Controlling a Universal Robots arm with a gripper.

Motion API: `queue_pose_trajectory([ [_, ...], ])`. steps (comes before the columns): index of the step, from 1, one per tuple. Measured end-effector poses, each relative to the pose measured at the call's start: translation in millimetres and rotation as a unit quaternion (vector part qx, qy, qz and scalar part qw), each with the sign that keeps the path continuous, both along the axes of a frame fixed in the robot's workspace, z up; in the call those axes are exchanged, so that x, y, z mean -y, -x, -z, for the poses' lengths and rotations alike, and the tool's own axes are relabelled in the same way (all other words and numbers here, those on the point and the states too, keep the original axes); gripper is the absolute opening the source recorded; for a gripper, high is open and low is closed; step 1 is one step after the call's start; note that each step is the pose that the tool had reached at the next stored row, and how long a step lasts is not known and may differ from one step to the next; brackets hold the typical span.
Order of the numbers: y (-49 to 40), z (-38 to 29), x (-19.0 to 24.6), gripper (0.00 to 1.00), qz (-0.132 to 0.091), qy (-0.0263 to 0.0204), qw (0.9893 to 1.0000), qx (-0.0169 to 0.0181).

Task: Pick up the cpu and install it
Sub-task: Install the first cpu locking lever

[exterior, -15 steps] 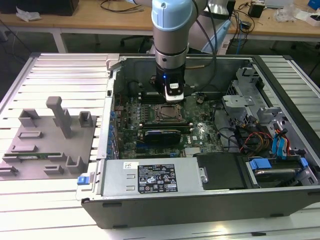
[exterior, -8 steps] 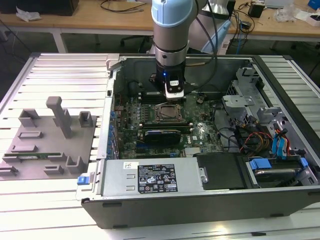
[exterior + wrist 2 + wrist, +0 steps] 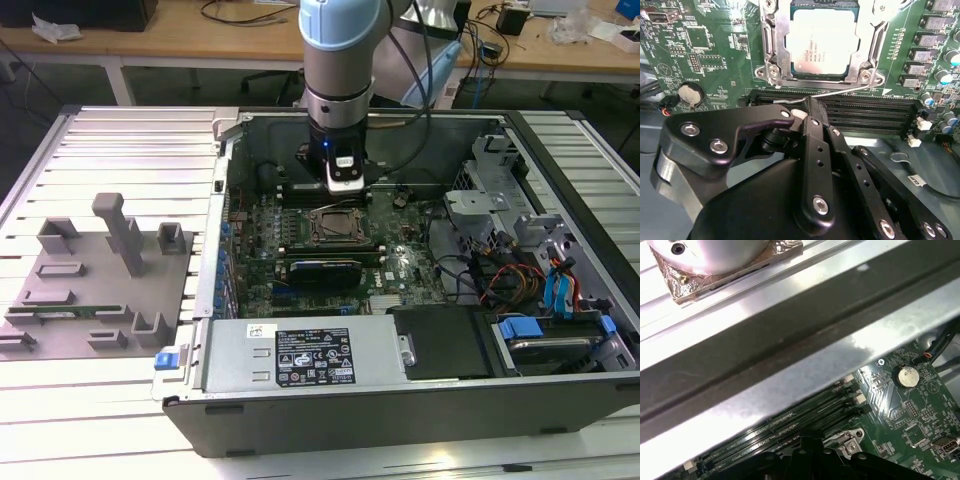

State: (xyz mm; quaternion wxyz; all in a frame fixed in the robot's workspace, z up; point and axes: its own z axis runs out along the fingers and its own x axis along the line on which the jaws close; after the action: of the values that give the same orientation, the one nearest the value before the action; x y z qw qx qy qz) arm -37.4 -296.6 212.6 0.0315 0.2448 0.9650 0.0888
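The cpu [image 3: 825, 42] sits in the socket [image 3: 771, 50] on the motherboard [image 3: 715, 55], silver top up. It looks flat, but the metal frame hides part of its edges. The gripper [image 3: 810, 104] hangs over the memory slots [image 3: 865, 112] just beside the socket, close to the thin wire lever [image 3: 840, 93]. It is clenched shut on nothing. Risks: the tip snags the lever or knocks the slots if it drops or slides, and a nudge on a half-seated chip could skew it and bend pins. In the exterior view the gripper [image 3: 342, 185] is low inside the case [image 3: 420, 410], so clearance is tight.
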Motion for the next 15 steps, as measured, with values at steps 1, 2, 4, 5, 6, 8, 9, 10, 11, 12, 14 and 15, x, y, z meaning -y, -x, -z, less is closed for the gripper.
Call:
queue_pose_trajectory([
  [1, 0.2, 0.3, -0.1, 0.11, 0.000, 0.0001, 1.0000, 0.0001],
  [2, 0.4, 0.6, -0.1, 0.11, 0.000, 0.0003, 1.0000, 0.0002],
  [4, 0.5, 2.1, 0.0, 0.11, 0.000, 0.0011, 1.0000, 0.0002],
  [5, 0.6, 2.9, 0.0, 0.11, 0.000, 0.0016, 1.0000, 0.0002],
  [6, 0.6, 4.0, 0.0, 0.11, 0.000, 0.0027, 1.0000, 0.0002],
  [8, 0.6, 5.5, 0.0, 0.11, 0.000, 0.0040, 1.0000, 0.0002],
  [9, 0.6, 6.2, 0.0, 0.11, 0.000, 0.0045, 1.0000, 0.0002],
  [10, 0.6, 6.7, 0.0, 0.11, 0.000, 0.0045, 1.0000, 0.0002],
  [11, 0.6, 7.2, -0.4, 0.11, 0.000, 0.0050, 1.0000, 0.0002],
  [12, 0.6, 7.4, -0.5, 0.11, 0.001, 0.0055, 1.0000, 0.0002],
  [14, 0.1, 8.4, -0.7, 0.11, 0.004, 0.0078, 1.0000, 0.0002],
  [15, -0.3, 9.2, -0.7, 0.11, 0.006, 0.0088, 0.9999, 0.0002],
])
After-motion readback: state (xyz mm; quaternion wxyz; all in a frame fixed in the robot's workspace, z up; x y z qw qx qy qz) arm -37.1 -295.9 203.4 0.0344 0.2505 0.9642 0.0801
